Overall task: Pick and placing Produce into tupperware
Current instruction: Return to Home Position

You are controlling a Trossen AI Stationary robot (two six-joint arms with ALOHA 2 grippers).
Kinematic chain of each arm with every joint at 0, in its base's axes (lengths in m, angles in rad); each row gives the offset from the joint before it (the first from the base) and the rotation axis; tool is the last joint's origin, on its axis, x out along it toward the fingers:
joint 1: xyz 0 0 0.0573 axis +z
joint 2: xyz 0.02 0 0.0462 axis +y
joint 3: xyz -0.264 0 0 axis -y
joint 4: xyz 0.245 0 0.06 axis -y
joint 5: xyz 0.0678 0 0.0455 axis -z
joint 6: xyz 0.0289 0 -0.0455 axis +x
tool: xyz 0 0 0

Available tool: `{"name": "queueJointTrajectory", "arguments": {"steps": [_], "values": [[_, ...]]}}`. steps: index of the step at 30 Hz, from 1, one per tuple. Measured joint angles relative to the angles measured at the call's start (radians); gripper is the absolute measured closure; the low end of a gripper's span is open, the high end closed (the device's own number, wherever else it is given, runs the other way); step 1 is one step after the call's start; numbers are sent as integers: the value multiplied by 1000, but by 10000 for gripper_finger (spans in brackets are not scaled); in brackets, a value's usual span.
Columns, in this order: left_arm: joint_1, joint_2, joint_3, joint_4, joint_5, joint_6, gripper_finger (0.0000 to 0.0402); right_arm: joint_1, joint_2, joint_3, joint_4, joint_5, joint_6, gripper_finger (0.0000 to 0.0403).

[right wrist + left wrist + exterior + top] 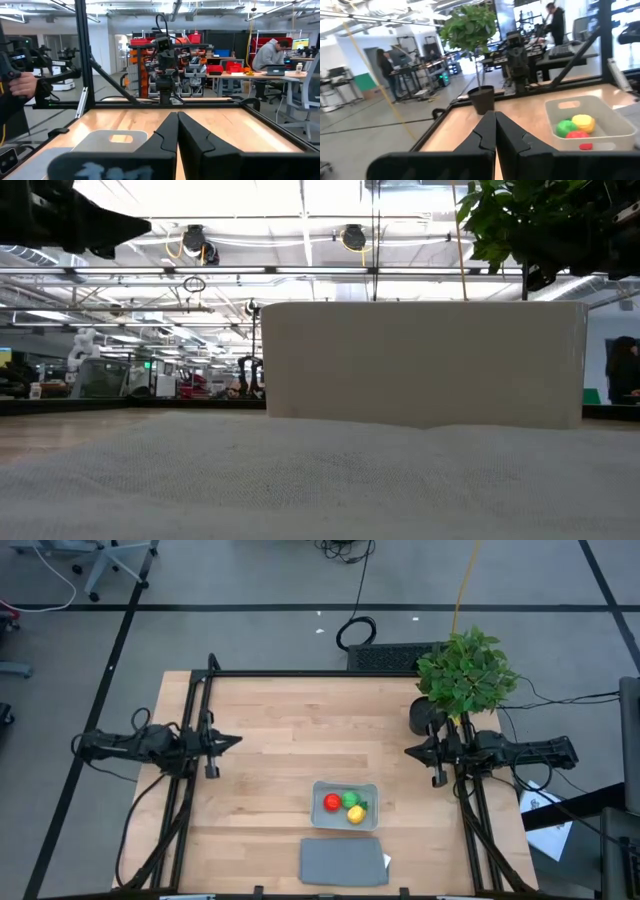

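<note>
1. The tupperware (322,820) stood on the wooden tabletop (270,710), in its front half and a little toward the right arm's side.
2. All three produce pieces lay inside it, close together. The red piece (332,802) and the green piece (350,799) were side by side. The yellow piece (355,815) lay just beside the green one, nearer to the front wall.
3. A flat grey cloth (343,862) lay on the tabletop just in front of the tupperware, with a small gap between them.
4. The left pincer (232,740) was held over the left side of the tabletop, well apart from the tupperware. Its two fingers were pressed together and gripped nothing.
5. The right pincer (410,751) was held over the right side and pointed toward the left one. It was near the dark pot of a potted plant (467,670). Its fingers were also closed, with nothing between them.
6. In the left wrist view, the three pieces showed above the pale near wall of the tupperware.
</note>
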Motion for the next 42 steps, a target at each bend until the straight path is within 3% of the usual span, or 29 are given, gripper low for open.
{"name": "queueJointTrajectory", "arguments": {"steps": [10, 17, 28, 42], "values": [[137, 6, -81, 38, 229, -39, 401, 0, 1, -12, -14, -77, 37, 403], [193, 5, -164, 121, 382, -1, 401, 0, 0, -19, -18, -77, 52, 403], [234, 5, -164, 76, 390, -39, 401, 0, 0, -21, -99, -27, 54, 403], [234, 5, -164, 75, 392, -77, 398, 0, 0, -23, -46, -21, 34, 403]]}}
